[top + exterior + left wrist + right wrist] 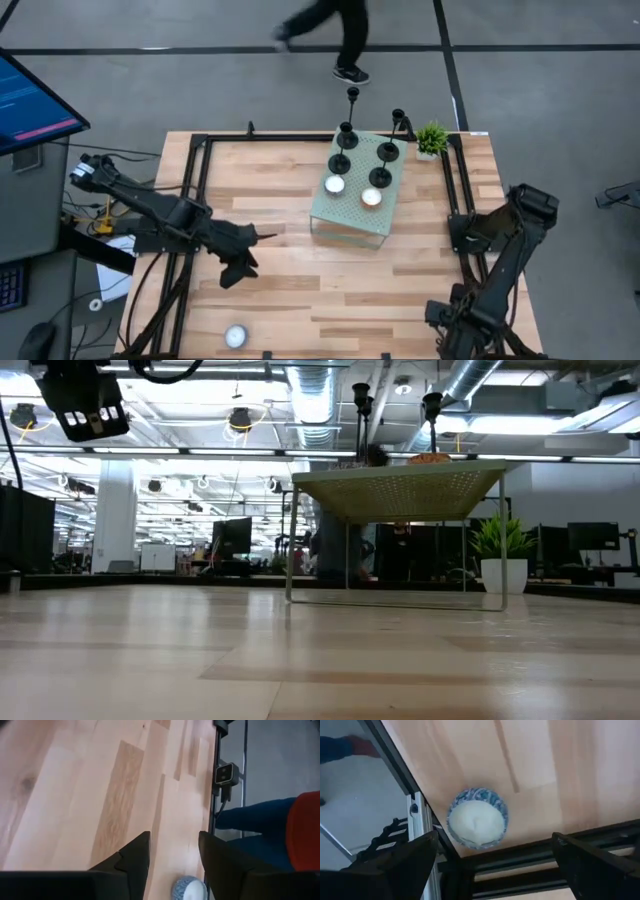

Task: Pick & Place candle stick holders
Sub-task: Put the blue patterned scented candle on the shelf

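The left tool is hovering over bare wooden table with its fingers apart and nothing between them. The right tool is waiting at the table's right near corner, likewise spread and empty, above a white tealight candle in a blue patterned cup. The four black metal candle stick holders are standing upright well beyond the left tool, toward the far right, on a pale green perforated metal stand, beside two lit tealights. Judged by build, each holder is rigid, light and top-heavy on a small disc base, with a smooth, slip-prone finish; the thin stem, low down, appears the soundest gripping point.
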Controlling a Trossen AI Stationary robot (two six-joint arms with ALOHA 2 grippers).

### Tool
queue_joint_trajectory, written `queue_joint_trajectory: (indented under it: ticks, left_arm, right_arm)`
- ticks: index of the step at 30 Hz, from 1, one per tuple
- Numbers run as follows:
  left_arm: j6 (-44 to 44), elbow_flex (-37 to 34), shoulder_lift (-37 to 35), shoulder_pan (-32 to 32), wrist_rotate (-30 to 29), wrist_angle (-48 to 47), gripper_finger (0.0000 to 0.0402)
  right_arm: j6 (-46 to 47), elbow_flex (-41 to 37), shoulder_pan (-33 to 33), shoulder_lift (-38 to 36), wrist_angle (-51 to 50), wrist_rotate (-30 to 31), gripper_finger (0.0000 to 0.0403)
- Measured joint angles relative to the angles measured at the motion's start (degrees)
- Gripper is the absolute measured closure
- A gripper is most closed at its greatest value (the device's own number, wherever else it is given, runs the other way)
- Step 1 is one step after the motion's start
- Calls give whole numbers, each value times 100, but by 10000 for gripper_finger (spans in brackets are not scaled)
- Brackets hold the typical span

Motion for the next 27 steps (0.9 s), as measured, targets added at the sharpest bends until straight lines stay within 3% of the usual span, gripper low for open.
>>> queue_joint_trajectory:
  ticks: [7,27]
  left_arm:
    - [-348,0,-142,-42,3,240,220]
    - [-715,2,-197,-37,-374,377,218]
  right_arm:
    - [567,-279,199,273,1002,36,13]
    - [1023,-287,941,515,782,634,9]
